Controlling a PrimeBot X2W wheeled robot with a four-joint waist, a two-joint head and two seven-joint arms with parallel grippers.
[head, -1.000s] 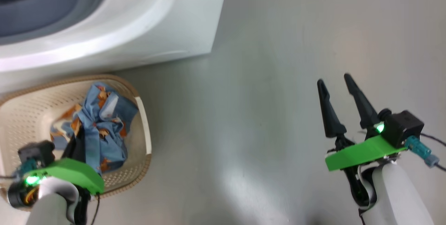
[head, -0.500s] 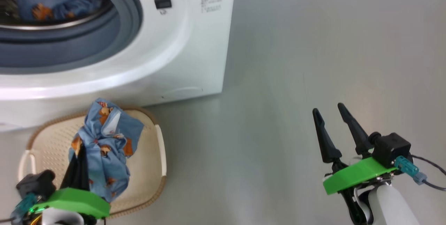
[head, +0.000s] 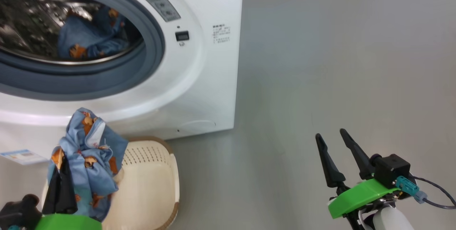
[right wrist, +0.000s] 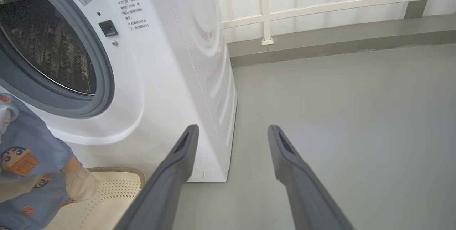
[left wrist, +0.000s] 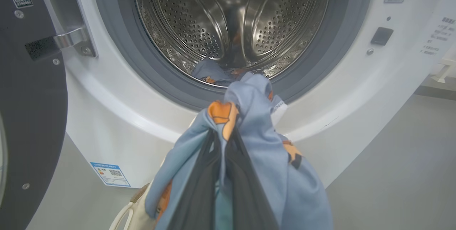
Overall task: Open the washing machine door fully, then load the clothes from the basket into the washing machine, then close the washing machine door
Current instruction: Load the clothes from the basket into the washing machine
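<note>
Left arm: your left gripper point(left wrist: 222, 141) has its fingers clamped tight on a light blue cloth with orange prints point(head: 89, 158), held up over the cream perforated plastic basket point(head: 149, 180).
Right arm: your right gripper point(head: 330, 134) hangs over the grey floor point(head: 320, 62), fingers spread wide, holding nothing.
Basket: it sits on the floor just before the machine.
Machine: the white front-loading washing machine point(head: 210, 80) has its black round door point(left wrist: 32, 98) swung open; another blue printed cloth point(head: 89, 39) lies in the steel drum point(left wrist: 199, 23).

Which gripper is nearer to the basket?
Left. The left gripper holds the clothes above the basket; the right gripper hangs open over the floor, well to its right.
</note>
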